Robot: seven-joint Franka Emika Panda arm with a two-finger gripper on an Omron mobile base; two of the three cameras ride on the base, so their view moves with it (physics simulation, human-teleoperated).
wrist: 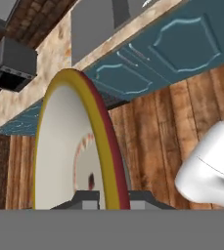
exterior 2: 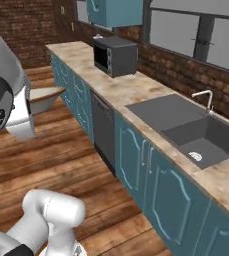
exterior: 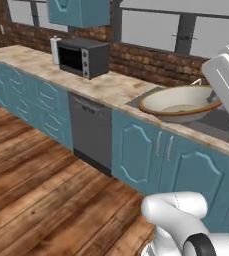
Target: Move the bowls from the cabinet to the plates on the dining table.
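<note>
Bowl (exterior: pixel 182 102): wide, shallow, cream inside, tan-brown rim; carried in the air level with the counter (exterior: pixel 106 85), in front of the sink (exterior 2: pixel 196 132) as seen from the left base. Seen again at the left edge of the right base view (exterior 2: pixel 45 97), over the wood floor (exterior 2: pixel 61 155), clear of the counter edge. Held roughly level there, probably to travel steadily.

Gripper (wrist: pixel 108 197): pressed together on the bowl's rim, one finger (wrist: pixel 86 199) inside the wall, the other outside. Rim grip most likely chosen because the bowl is too wide to span.

Microwave (exterior: pixel 82 56): dark, on the counter, well apart from the bowl.

Dishwasher (exterior: pixel 91 131): grey panel under the counter, between teal doors (exterior: pixel 136 152).

Wall cabinet (exterior: pixel 80 11): teal, above the microwave, doors appear shut.

Tap (exterior 2: pixel 204 97): pale, behind the sink.

Stage, judged: bowl out of the cabinet, in transit; plates and dining table yet to be reached.
</note>
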